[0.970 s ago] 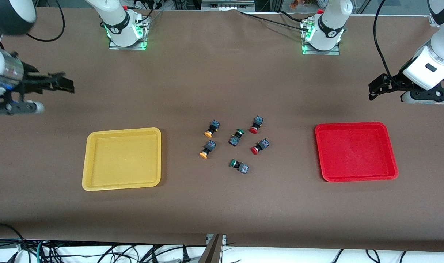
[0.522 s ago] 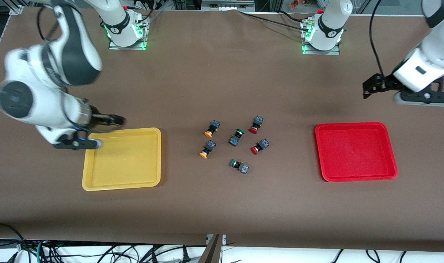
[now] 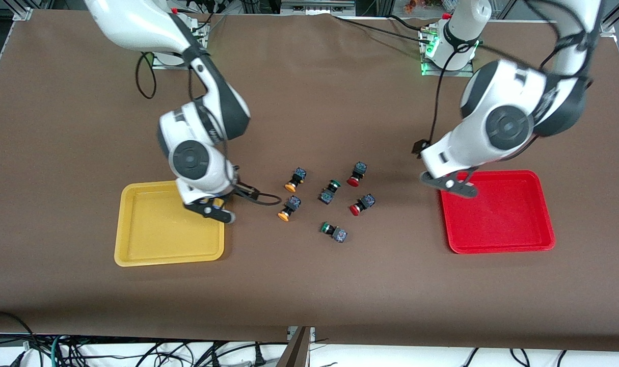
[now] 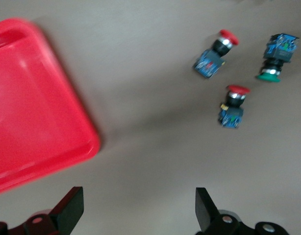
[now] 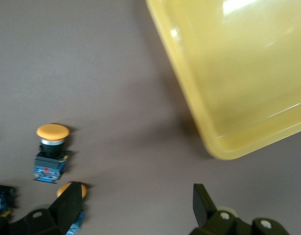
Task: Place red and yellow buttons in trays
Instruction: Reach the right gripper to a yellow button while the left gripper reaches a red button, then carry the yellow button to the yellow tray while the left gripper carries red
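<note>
Brown cloth covers the whole tabletop (image 3: pixel 309 285), and nothing has gone into a tray so far.

My right claw (image 3: pixel 248 196) hangs over the corner of the yellow tray (image 3: pixel 151 255) that faces the button cluster, released, its fingers spread wide in the right wrist view. Just ahead of it lie the two yellow buttons (image 3: pixel 288 208) (image 3: pixel 295 179), each tipped on its side. One sits clear in front of the claw in the wrist view; the other is half hidden under a finger (image 5: pixel 67 208).

Past those lie two green buttons (image 3: pixel 329 190) (image 3: pixel 334 231), which I leave alone, then the two red buttons (image 3: pixel 362 204) (image 3: pixel 356 174), also on their sides.

My left claw (image 3: pixel 444 183) hovers at the red tray (image 3: pixel 498 239), over its edge toward the cluster, released as well, with both red buttons a little way ahead of its open fingers.

I judge these switches light, rigid and sturdy. The round caps look smooth and likely to slip, so I would pinch the flat faces of the blocky dark body. Lying sideways, they may roll or skid when touched.

The front view hides the left claw's fingertips under the wrist, and motion blurs both wrist pictures.
</note>
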Motion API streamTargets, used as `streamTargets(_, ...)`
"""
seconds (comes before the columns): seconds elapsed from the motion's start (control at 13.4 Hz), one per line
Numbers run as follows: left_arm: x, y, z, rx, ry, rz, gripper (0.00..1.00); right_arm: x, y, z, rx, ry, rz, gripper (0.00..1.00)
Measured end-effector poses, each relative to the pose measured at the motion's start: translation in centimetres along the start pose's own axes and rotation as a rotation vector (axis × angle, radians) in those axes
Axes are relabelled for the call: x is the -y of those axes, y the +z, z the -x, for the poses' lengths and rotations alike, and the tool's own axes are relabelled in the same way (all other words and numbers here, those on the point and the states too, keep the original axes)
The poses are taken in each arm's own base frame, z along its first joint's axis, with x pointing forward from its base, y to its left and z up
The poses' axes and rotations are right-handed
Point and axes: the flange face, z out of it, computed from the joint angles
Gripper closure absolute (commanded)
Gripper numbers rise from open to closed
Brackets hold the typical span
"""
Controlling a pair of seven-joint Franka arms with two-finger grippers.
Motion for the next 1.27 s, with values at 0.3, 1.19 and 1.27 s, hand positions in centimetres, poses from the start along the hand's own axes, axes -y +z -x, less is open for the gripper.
streamTargets(0.3, -5.8, 5.4, -4.3, -0.095, 0.228, -0.019, 0.00, 4.7, 5.1, 3.8, -0.030, 0.129, -0.042, 0.00)
streamTargets(1.19, -7.9, 19.2, -7.7, -0.344, 0.452, -0.027, 0.00, 9.0, 12.7, 10.6, 0.002, 0.135, -0.031, 0.93)
streamTargets(1.27, -8.1, 19.5, -7.7, -0.344, 0.455, -0.027, 0.00, 9.1, 12.7, 10.6, 0.001, 0.134, -0.032, 1.00)
